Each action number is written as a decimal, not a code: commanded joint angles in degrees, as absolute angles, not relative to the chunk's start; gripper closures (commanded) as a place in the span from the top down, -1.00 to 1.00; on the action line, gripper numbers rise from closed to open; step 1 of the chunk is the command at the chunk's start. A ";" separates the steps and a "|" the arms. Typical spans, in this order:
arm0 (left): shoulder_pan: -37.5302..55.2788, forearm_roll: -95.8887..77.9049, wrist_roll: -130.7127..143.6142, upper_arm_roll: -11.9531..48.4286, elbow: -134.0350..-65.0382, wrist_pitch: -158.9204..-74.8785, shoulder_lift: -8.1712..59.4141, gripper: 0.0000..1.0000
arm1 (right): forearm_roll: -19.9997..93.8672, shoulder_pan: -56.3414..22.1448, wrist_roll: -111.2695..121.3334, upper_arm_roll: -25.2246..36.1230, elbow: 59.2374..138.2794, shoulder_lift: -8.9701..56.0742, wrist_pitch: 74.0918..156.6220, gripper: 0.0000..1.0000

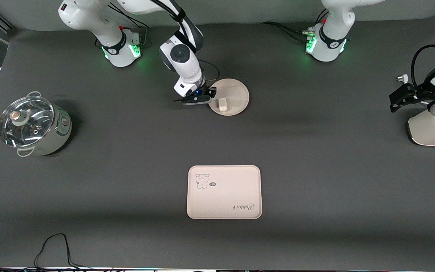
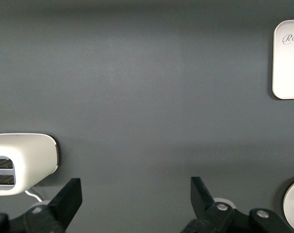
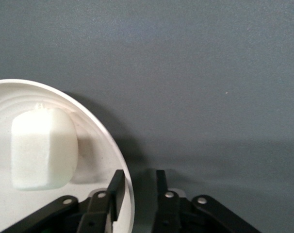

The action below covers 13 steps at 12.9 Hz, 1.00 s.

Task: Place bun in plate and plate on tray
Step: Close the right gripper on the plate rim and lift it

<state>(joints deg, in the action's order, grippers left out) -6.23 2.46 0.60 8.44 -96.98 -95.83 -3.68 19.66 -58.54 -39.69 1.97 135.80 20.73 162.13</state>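
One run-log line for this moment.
bun: in plate | right gripper: closing on plate rim | left gripper: open, waiting | tray: bare

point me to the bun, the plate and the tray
bun (image 1: 222,104): front view, middle of its top.
plate (image 1: 239,94): front view, bare inner surface beside the bun.
tray (image 1: 229,196): front view, bare middle of its surface.

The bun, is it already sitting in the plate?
Yes, the bun lies inside the plate, near the rim where the right gripper straddles the plate's edge.
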 commanded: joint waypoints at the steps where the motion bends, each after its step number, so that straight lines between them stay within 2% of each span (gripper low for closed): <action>1: -5.89 2.37 0.44 8.09 -96.68 -95.10 -4.31 1.00 | 21.27 -59.15 -39.29 2.02 135.62 20.83 162.86 -0.70; 4: -6.06 2.37 -0.17 8.09 -96.42 -95.01 -4.31 1.00 | 21.27 -59.15 -39.29 2.02 135.62 20.74 162.77 -0.92; 7: -6.07 2.37 0.09 8.09 -96.42 -94.48 -4.22 1.00 | 21.27 -58.54 -38.94 2.02 135.62 18.91 161.46 -0.97; 11: -5.54 2.64 0.70 8.17 -96.42 -94.40 -4.22 1.00 | 21.27 -55.20 -34.73 2.37 135.35 4.87 146.63 -0.98; 13: -5.45 2.64 0.70 8.26 -96.50 -94.39 -4.13 1.00 | 21.27 -54.93 -33.75 2.37 135.35 -0.50 144.41 -0.98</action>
<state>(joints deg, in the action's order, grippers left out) -6.13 2.47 0.60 8.50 -96.87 -95.38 -3.73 19.95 -55.29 -36.24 2.40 133.83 6.50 147.24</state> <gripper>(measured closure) 0.000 0.956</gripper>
